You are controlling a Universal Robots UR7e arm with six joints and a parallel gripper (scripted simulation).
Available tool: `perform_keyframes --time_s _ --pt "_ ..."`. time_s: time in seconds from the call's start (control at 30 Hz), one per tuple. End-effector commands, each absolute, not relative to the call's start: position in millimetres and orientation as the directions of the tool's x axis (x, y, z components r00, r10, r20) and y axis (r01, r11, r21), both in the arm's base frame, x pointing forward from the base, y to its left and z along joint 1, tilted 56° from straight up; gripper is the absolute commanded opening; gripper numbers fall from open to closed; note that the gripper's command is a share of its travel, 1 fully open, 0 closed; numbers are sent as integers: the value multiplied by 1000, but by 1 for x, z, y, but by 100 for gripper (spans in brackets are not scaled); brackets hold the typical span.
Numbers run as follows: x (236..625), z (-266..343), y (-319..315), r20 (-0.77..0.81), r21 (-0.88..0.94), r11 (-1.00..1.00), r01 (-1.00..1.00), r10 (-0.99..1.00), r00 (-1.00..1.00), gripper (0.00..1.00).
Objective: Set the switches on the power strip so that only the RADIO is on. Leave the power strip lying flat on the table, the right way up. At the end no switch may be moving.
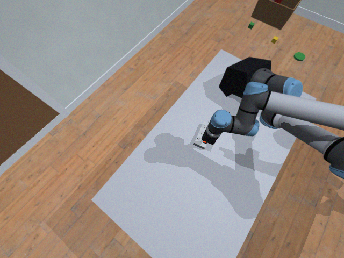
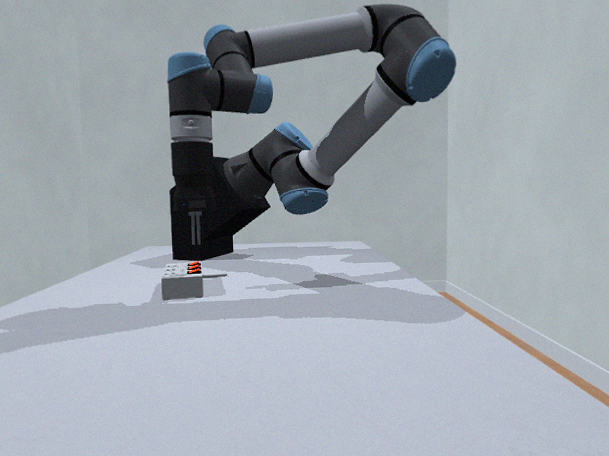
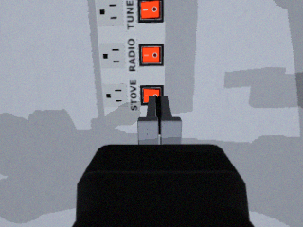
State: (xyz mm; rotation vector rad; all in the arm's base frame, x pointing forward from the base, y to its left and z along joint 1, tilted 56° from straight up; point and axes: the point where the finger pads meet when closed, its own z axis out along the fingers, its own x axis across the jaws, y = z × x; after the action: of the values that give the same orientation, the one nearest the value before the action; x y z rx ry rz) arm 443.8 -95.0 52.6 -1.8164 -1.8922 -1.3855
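Overhead, closed hand points at STOVE switch.

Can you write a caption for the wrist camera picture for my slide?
The shut tool points at the STOVE switch on the power strip, just below the RADIO switch.

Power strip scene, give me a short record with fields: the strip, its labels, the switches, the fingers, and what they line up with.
strip: power strip flat on the table, right way up
labels seen: STOVE, RADIO, and a cropped "TUNE"
switches: three orange rockers; on/off cannot be told
gripper: fingers shut together, holding nothing
aim: tips in front of the STOVE switch; contact unclear
RADIO switch: untouched
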Motion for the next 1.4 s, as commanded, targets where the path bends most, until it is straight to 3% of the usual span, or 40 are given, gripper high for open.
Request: perform_keyframes --time_s 0.0,1.37 --pt "445 52 -96 678 485 -177 856 695 -241 0" --pt "461 30 -67 681 482 -178 858 692 -239 0"
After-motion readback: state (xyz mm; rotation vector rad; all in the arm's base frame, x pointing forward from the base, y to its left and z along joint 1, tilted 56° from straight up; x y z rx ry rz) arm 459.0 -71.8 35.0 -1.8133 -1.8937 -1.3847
